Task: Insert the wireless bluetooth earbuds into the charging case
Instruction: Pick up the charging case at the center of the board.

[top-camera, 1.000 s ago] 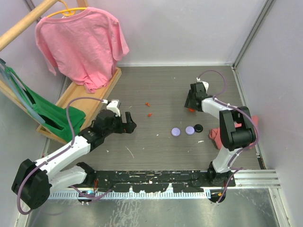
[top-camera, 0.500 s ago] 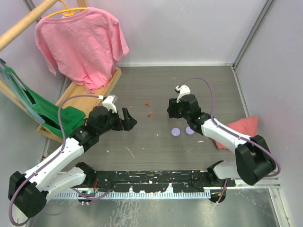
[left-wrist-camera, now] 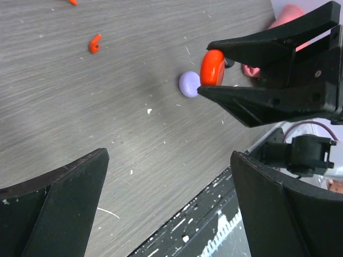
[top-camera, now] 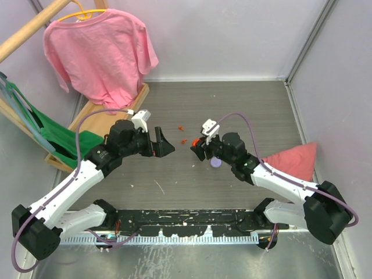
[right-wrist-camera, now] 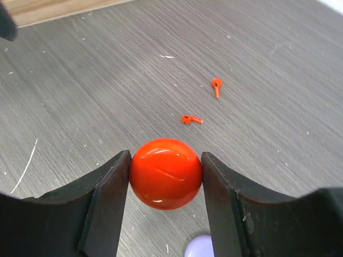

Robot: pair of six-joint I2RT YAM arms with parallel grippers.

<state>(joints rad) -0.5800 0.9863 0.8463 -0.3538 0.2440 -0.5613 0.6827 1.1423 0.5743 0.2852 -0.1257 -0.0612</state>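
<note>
My right gripper [right-wrist-camera: 165,170] is shut on a glossy orange round disc [right-wrist-camera: 166,174], held a little above the table near its middle [top-camera: 196,142]. My left gripper [left-wrist-camera: 170,155] stands wide open with nothing in it, pointing at that disc [left-wrist-camera: 212,67] from the left [top-camera: 167,145]. Two tiny red comma-shaped pieces [right-wrist-camera: 191,119] [right-wrist-camera: 216,85] lie on the table beyond the disc. The black charging case is hidden behind my right arm in the top view. The two tiny comma-shaped pieces are the earbuds.
A lilac disc [top-camera: 216,163] lies just under my right gripper. A pink cloth [top-camera: 293,160] sits at the right edge. A wooden rack [top-camera: 110,122] with a pink shirt [top-camera: 99,52] and green cloth [top-camera: 64,139] fills the back left.
My right arm has swung from the back right to the middle of the table with the orange disc. My left gripper has moved right, towards it.
</note>
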